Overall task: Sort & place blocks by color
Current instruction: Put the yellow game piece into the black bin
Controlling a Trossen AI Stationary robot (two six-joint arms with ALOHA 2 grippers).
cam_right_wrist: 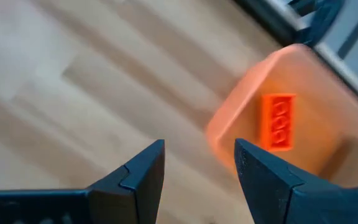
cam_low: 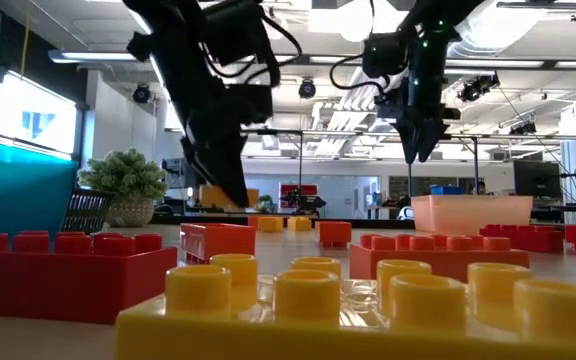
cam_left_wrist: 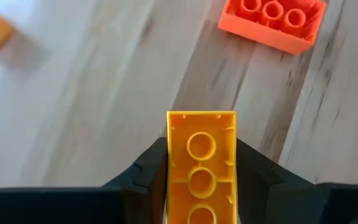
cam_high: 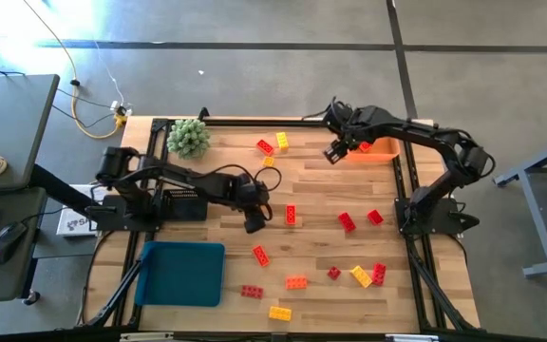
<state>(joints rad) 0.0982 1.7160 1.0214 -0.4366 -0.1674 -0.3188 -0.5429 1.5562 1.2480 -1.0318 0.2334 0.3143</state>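
roughly 15 blocks (cam_high: pixel 347 221), 2 trays (cam_high: pixel 180 274), 1 plant ball (cam_high: pixel 189 139)

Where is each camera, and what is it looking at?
High view: above the table, looking straight down; both arms show.
Low view: at tabletop height, looking across bricks into the room; both arms hang from above.
Left wrist view: on the left arm; left hand grips a yellow brick.
Right wrist view: on the right arm; right hand empty beside the orange tray.
Shared: that orange tray also shows from above.

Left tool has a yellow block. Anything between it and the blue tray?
Nothing visible. The left tool grips the yellow block; only bare table lies between it and the blue tray.
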